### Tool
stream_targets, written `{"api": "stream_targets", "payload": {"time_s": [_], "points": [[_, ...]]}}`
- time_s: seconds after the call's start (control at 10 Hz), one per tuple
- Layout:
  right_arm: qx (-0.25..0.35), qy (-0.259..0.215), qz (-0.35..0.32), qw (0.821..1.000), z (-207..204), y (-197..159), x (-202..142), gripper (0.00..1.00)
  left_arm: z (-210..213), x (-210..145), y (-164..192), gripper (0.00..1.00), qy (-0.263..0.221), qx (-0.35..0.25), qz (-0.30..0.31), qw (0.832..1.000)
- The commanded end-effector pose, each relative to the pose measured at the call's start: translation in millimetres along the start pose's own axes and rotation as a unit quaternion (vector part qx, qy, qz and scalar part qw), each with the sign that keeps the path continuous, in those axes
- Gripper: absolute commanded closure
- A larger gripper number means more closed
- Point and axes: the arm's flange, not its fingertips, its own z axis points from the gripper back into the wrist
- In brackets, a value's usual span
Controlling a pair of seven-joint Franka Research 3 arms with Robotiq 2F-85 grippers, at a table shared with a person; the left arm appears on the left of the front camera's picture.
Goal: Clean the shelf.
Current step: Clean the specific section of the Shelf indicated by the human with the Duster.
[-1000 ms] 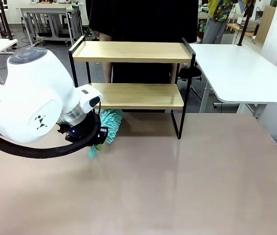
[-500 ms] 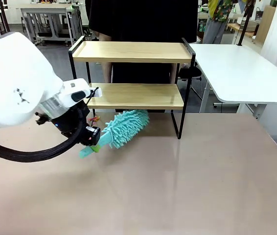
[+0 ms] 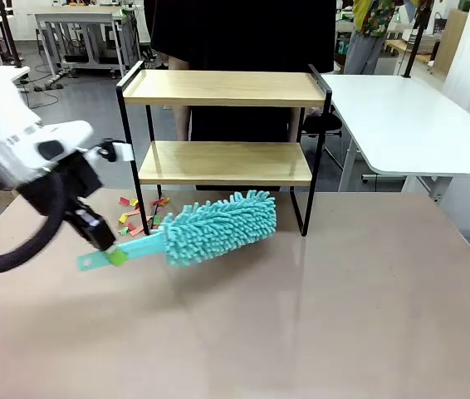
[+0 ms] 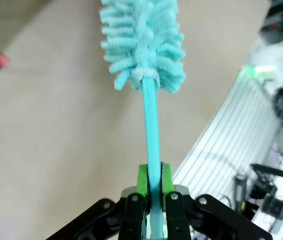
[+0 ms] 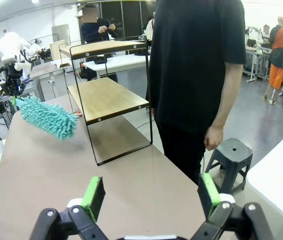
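The shelf (image 3: pixel 227 161) stands at the table's far side, its two wooden boards bare in a black frame. My left gripper (image 3: pixel 106 247) is shut on the handle of a teal fluffy duster (image 3: pixel 218 226). The duster's head lies low over the table, just in front of the shelf's lower board. In the left wrist view the green pads (image 4: pixel 142 181) clamp the duster handle (image 4: pixel 151 125), and the duster head (image 4: pixel 142 42) points away. My right gripper (image 5: pixel 151 196) is open and holds nothing, off to the side of the shelf (image 5: pixel 106 97) and the duster (image 5: pixel 49 117).
Small coloured paper scraps (image 3: pixel 139 214) lie on the table by the shelf's left legs. A person in black (image 5: pixel 196 75) stands behind the shelf, beside a grey stool (image 5: pixel 230 152). A white table (image 3: pixel 409 125) stands at the right.
My left arm swung left and up, out of the camera's foreground. The duster head slid right, out from below the shelf's left end. The scraps came into sight.
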Motion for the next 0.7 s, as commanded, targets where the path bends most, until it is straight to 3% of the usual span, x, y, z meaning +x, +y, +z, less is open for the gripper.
{"api": "stream_targets", "payload": {"time_s": [0.0,0.3,0.5,0.6], "points": [[-0.001,-0.001,0.003,1.0,0,1,3,0.0,52,-30,-13,0.87,0.029,-0.012,-0.018,0.999],[-0.001,-0.001,0.003,1.0,0,1,3,0.0,111,-21,-45,0.87,0.129,0.005,-0.019,0.991],[-0.001,-0.001,0.003,1.0,0,1,3,0.0,123,-13,-61,0.87,0.24,0.021,0.006,0.971],[-0.001,-0.001,0.003,1.0,0,1,3,0.0,131,-8,-64,0.87,0.254,0.022,0.013,0.967]]}}
